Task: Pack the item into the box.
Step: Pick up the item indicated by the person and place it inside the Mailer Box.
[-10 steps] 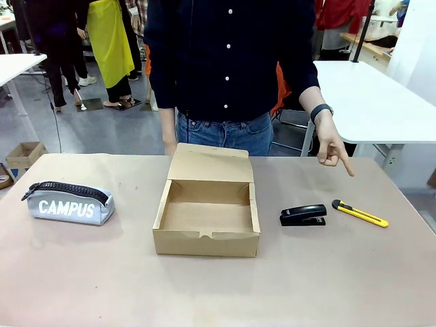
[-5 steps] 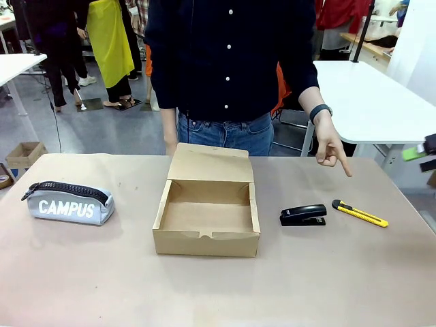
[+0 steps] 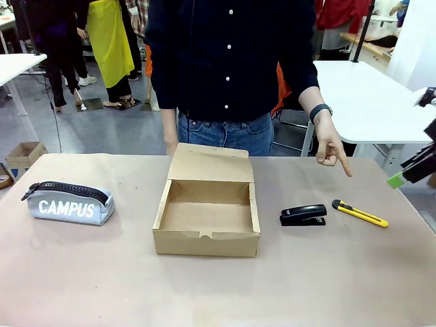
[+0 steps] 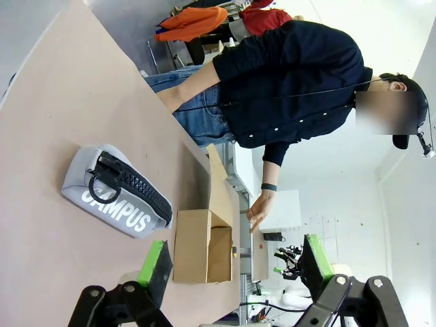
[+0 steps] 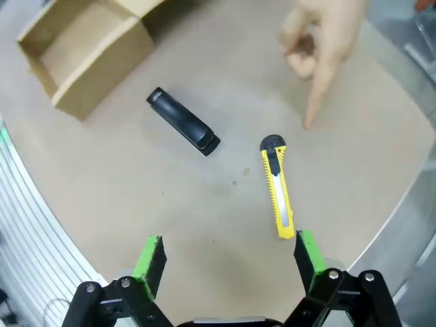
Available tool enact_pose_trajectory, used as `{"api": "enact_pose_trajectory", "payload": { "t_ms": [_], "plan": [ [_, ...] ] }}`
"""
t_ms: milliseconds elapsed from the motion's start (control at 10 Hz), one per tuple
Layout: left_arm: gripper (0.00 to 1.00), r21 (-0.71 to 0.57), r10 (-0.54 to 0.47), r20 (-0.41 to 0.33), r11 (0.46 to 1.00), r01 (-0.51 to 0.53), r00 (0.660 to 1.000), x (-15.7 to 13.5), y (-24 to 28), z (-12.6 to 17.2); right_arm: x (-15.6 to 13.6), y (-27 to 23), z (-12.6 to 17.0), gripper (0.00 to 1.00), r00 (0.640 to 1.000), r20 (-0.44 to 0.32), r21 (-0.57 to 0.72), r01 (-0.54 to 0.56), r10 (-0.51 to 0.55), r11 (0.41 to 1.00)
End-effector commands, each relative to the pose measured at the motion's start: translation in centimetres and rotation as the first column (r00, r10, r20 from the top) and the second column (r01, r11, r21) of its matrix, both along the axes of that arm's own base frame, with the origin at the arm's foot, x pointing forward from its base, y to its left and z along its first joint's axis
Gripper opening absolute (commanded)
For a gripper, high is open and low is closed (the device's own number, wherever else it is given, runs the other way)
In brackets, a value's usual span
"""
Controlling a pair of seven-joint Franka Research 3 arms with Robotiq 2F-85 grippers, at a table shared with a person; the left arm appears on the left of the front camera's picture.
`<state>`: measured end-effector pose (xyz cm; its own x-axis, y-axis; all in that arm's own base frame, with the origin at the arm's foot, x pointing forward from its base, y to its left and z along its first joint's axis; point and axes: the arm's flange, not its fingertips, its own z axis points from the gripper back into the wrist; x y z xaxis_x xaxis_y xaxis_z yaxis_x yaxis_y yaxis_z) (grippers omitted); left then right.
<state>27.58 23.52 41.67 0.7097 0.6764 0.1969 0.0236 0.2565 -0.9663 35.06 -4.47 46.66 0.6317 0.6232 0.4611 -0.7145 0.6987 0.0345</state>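
The yellow utility knife (image 3: pixel 360 213) lies flat on the brown table (image 3: pixel 102 272) at the right, its black tip toward the far side, just right of the black stapler (image 3: pixel 303 215) and not touching it. The cardboard box (image 3: pixel 206 243) stands open at the table's centre, well apart from the knife, with its flap lid raised at the far side. A grey "CAMPUS" pencil case (image 3: pixel 70 204) lies at the left. The person's hand (image 3: pixel 332 151) points an index finger down at the knife's black tip without touching it. The right gripper (image 5: pixel 228 251) hangs above the knife, jaws released and holding nothing. The left gripper (image 4: pixel 235 255) is off the table, jaws likewise spread and holding nothing.
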Motion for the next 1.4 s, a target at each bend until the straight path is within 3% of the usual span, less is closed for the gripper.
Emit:
{"api": "enact_pose_trajectory", "payload": {
  "t_ms": [0,100,300,400,500,700,800,900,1200,1300],
  "plan": [
    [1.00,-0.001,0.001,0.034,1.000,-0.001,0.999,0.0,0.1,0.1,-2.4,2.2,-2.5,1.00,0.992,0.086,-0.057,-0.088,0.093,0.995],
    [1.00,-0.001,0.001,0.034,1.000,-0.001,0.999,0.0,0.1,0.1,-2.2,3.4,-3.3,1.00,0.984,0.098,-0.114,-0.139,0.150,0.984],
    [1.00,-0.001,0.001,0.034,1.000,-0.001,0.999,0.0,0.1,0.1,-1.2,4.7,-4.9,1.00,0.980,-0.052,-0.177,-0.197,0.191,0.964],
    [1.00,-0.001,0.001,0.034,1.000,-0.001,0.999,0.0,0.1,0.1,-0.5,4.7,-5.1,1.00,0.993,-0.059,-0.154,-0.108,0.099,0.982],
    [1.00,-0.001,0.001,0.034,1.000,-0.001,0.999,0.0,0.1,0.1,1.1,4.6,-1.4,1.00,0.984,-0.005,-0.126,-0.177,0.177,0.976],
    [1.00,-0.001,0.001,0.034,1.000,-0.001,0.999,0.0,0.1,0.1,1.1,4.6,-1.4,1.00,0.984,-0.005,-0.126,-0.177,0.177,0.976],
    [1.00,-0.001,0.001,0.034,1.000,-0.001,0.999,0.0,0.1,0.1,1.5,5.0,-2.5,1.00,0.985,-0.035,-0.132,-0.172,0.169,0.976],
    [1.00,-0.001,0.001,0.034,1.000,-0.001,0.999,0.0,0.1,0.1,2.1,5.4,-2.8,1.00,0.962,-0.051,-0.228,-0.274,0.269,0.934],
    [1.00,-0.001,0.001,0.034,1.000,-0.001,0.999,0.0,0.1,0.1,5.8,4.1,-5.0,1.00,0.947,-0.173,-0.347,-0.314,0.269,0.884],
    [1.00,-0.001,0.001,0.034,1.000,-0.001,0.999,0.0,0.1,0.1,7.0,4.1,-6.2,1.00,0.960,-0.177,-0.390,-0.271,0.217,0.880]
  ]
}}
